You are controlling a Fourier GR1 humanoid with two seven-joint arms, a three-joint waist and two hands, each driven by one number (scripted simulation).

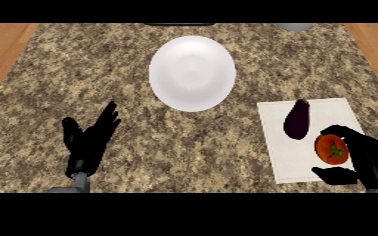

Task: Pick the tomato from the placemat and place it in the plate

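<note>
Tomato [331, 149] sits on the mat [277, 145] with the right hand [356, 157] curled round it – lifting could nudge the eggplant [297, 119] just beside, or it may slip before the plate [193, 73]; left hand [87, 140] rests open.

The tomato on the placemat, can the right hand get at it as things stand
Probably yes. The right hand is already at the tomato, fingers and thumb curled around its right side. The eggplant lies up and to the left on the placemat, clear of the hand's approach.
</note>
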